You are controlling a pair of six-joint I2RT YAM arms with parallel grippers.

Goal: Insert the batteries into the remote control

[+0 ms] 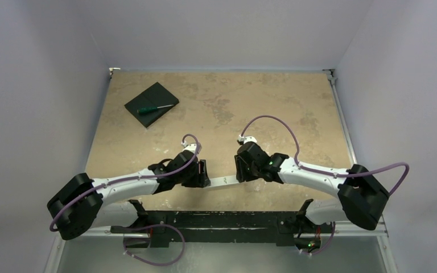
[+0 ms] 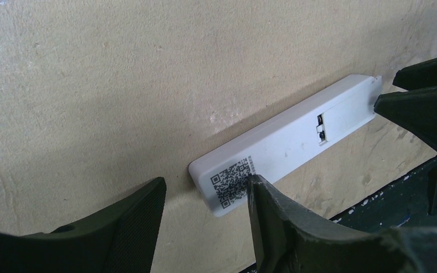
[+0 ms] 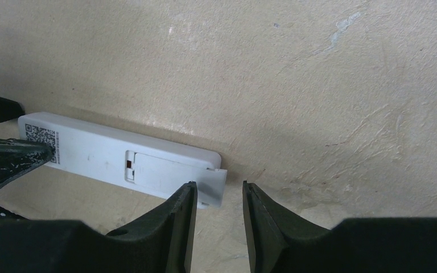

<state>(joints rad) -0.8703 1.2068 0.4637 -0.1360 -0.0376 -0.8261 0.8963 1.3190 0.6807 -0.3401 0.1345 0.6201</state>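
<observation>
Narrowly parted, right hand meets the half-slid battery cover, apparently to draw it off, while left hand, wide, straddles the opposite end of the back-up remote control, likely steadying it on the surface.

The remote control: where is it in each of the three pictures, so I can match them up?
Top external: remote control, low centre, a small pale bar.
Left wrist: it runs from centre to upper right, back up.
Right wrist: left half, mid-height.
Shared landmark: QR label on one end, in both wrist views; too small from above.
</observation>
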